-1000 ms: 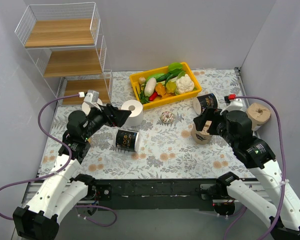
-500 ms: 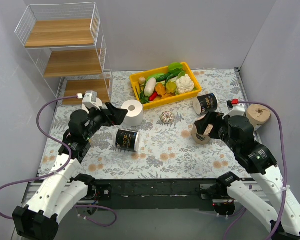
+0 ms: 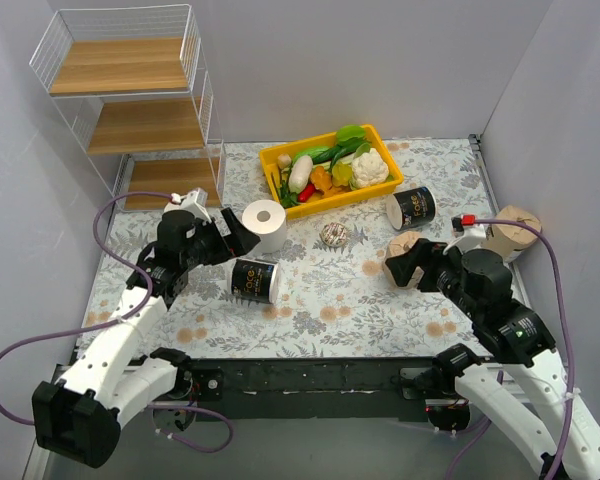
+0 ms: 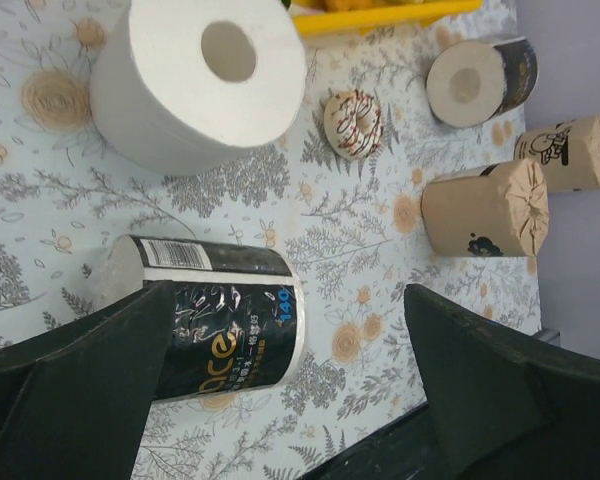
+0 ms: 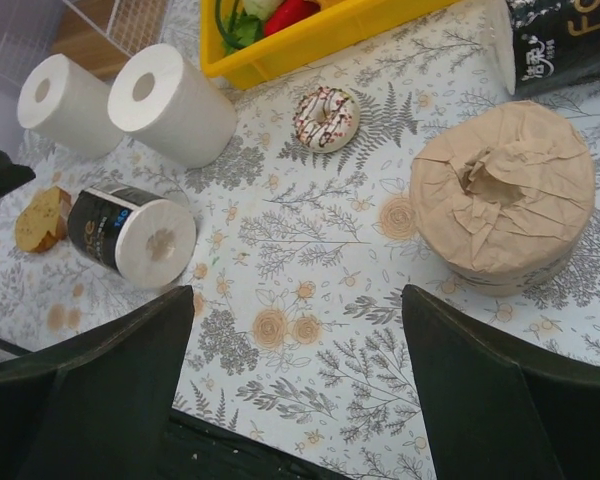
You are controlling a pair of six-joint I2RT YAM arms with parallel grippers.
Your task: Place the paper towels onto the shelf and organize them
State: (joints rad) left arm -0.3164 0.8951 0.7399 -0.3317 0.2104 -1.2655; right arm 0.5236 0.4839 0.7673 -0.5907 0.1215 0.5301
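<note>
Floral counter (image 3: 360,300) is shown bearing a black roll (image 4: 215,330) on its side, axis along the near edge, just nearward of the spread left end effector (image 3: 242,233); shelf (image 3: 130,125) at far left corner

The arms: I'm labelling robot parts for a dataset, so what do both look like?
The left arm and right arm have white shells on the lower links and black joints and wrists. A purple cable loops along each. The fingers are broad, matte black wedges. A small red tag sits by the right wrist.
</note>
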